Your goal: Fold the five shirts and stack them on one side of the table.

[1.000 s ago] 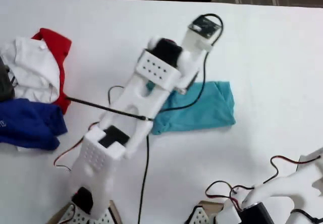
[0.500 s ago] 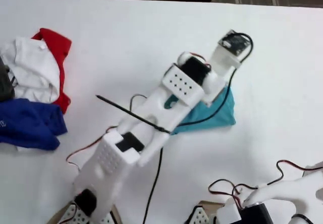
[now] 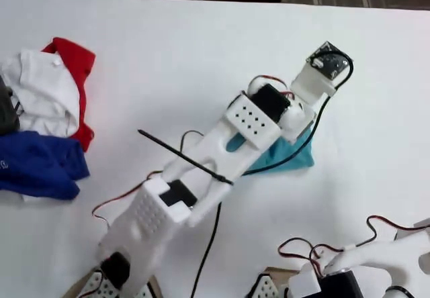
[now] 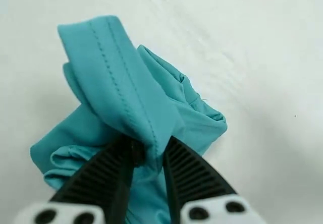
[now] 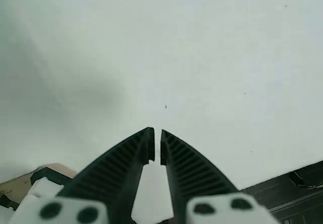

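Note:
A teal shirt (image 3: 290, 156) lies right of the table's middle, mostly hidden under the left arm (image 3: 201, 170) that stretches over it. In the left wrist view my left gripper (image 4: 150, 151) is shut on a bunched fold of the teal shirt (image 4: 126, 93), lifted off the white table. A pile of other shirts sits at the left edge: white (image 3: 40, 90), red (image 3: 77, 63) and blue (image 3: 37, 164). My right gripper (image 5: 155, 146) is shut on nothing, over bare table near the front right corner.
The right arm's base and red and black wires (image 3: 322, 254) lie at the front right. A black cable (image 3: 181, 154) runs across the left arm. A dark item (image 3: 5, 113) shows at the far left edge beside the pile.
The left arm has swung right, dragging the held part of the teal shirt over itself, so less teal cloth lies flat. The right arm has barely shifted.

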{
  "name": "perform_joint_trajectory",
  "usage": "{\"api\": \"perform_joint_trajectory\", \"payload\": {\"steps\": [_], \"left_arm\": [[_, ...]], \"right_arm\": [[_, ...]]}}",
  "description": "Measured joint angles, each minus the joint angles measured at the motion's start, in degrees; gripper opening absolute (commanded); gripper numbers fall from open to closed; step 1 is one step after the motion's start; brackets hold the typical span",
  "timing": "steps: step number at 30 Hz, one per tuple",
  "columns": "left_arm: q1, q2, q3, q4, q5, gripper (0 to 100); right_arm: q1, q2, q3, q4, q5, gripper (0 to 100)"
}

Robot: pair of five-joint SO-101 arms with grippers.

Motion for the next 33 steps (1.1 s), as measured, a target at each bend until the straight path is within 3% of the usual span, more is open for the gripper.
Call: {"api": "perform_joint_trajectory", "payload": {"steps": [24,33], "left_arm": [[-2.4,8.0,-0.8,-1.6,-1.2,3],[-2.4,8.0,-1.6,-1.3,-4.3,21]], "right_arm": [[0.0,0.0,0.0,0.0,0.0,3.4],[0.0,0.0,0.0,0.0,0.0,3.4]]}}
